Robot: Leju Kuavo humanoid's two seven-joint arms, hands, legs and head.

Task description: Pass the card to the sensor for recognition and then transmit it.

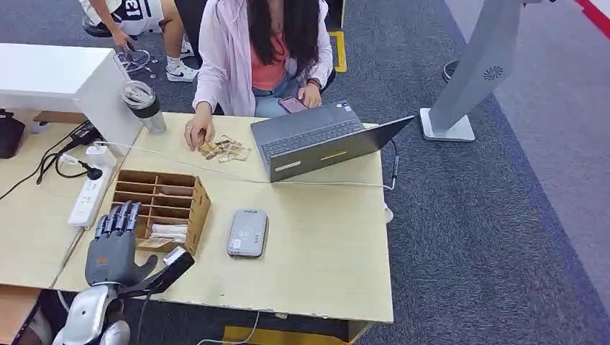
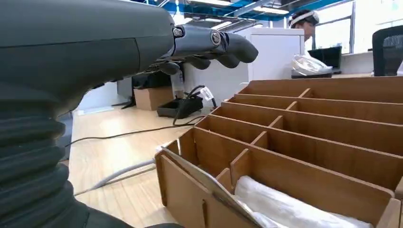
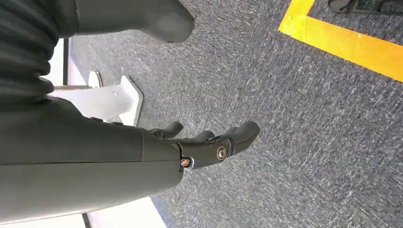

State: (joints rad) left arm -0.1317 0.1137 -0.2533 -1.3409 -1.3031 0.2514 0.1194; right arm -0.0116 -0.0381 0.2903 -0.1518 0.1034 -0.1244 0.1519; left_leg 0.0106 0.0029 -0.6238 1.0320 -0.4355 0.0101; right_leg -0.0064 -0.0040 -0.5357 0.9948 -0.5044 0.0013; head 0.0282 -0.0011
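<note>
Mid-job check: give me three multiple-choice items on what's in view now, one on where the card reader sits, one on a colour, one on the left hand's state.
1. Where is the grey card reader on the table?
A. Beside the wooden organizer, on the laptop's side
B. On the laptop keyboard
C. Inside the organizer

2. What colour is the power strip?
A. Black
B. White
C. Yellow

3. What is the left hand doing?
A. Holding the reader
B. Gripping the tumbler
C. Holding nothing, fingers apart, by the organizer

Answers:
1 A: the head view shows the reader flat on the table next to the organizer.
2 B: the strip is white.
3 C: the head view shows the fingers spread and nothing held.
</note>
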